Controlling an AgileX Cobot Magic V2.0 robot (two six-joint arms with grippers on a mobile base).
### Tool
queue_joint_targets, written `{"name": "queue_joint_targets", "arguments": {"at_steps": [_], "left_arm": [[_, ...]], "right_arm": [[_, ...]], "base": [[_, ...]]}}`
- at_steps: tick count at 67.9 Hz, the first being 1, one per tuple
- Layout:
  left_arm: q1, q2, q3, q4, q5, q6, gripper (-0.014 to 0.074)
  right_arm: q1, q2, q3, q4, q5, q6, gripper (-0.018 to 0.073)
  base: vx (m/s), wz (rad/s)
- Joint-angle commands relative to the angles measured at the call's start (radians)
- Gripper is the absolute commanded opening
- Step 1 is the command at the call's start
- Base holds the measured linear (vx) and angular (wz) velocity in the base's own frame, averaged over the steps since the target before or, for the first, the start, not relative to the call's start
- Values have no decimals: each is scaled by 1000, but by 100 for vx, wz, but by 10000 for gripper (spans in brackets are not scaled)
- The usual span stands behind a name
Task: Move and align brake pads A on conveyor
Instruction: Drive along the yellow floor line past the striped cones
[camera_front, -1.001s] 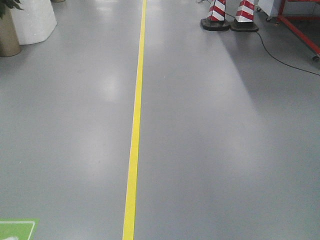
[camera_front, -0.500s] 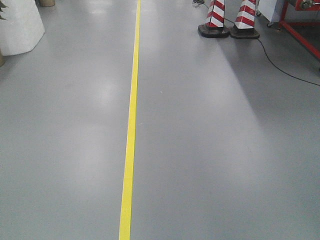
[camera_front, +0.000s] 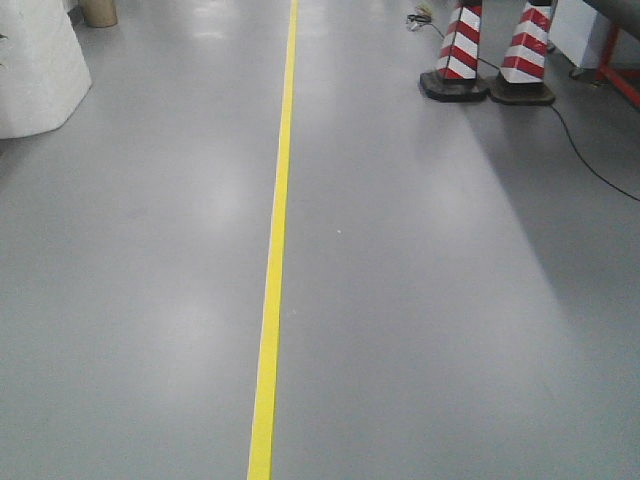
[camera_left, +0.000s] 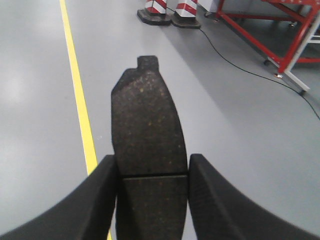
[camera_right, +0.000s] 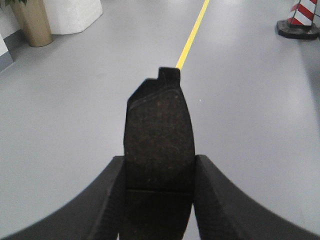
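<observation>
Brake pads A ride one in each tool: the left tool (camera_left: 152, 200) pinches a pad (camera_left: 146, 130) across its centre groove, and the right tool (camera_right: 159, 200) pinches another pad (camera_right: 159, 135) the same way, both jutting forward over bare grey floor (camera_front: 450, 330). No conveyor belt shows, only a red frame (camera_left: 280, 35) at upper right of the left wrist view. Keep both grips firm while you drive along the yellow line (camera_front: 275, 290), passing wide of the striped cones (camera_front: 490, 55) and trailing cable (camera_front: 590, 160).

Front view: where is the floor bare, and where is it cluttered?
Bare grey floor both sides of the yellow line. Clutter sits far right: two striped cones and a black cable; a white block stands far left.
</observation>
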Motion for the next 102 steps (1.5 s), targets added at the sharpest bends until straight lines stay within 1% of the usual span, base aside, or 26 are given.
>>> {"name": "queue_joint_targets", "arguments": {"at_steps": [1,102], "left_arm": [[-1,9,-29,-2,-92,0,-6],[-1,9,-29,-2,-92,0,-6]], "right_arm": [[-6,8,-28,-19,-88,-8,-4],[-6,9,-28,-19,-87,-8,-4]], "base": [[72,13],[79,0]]}}
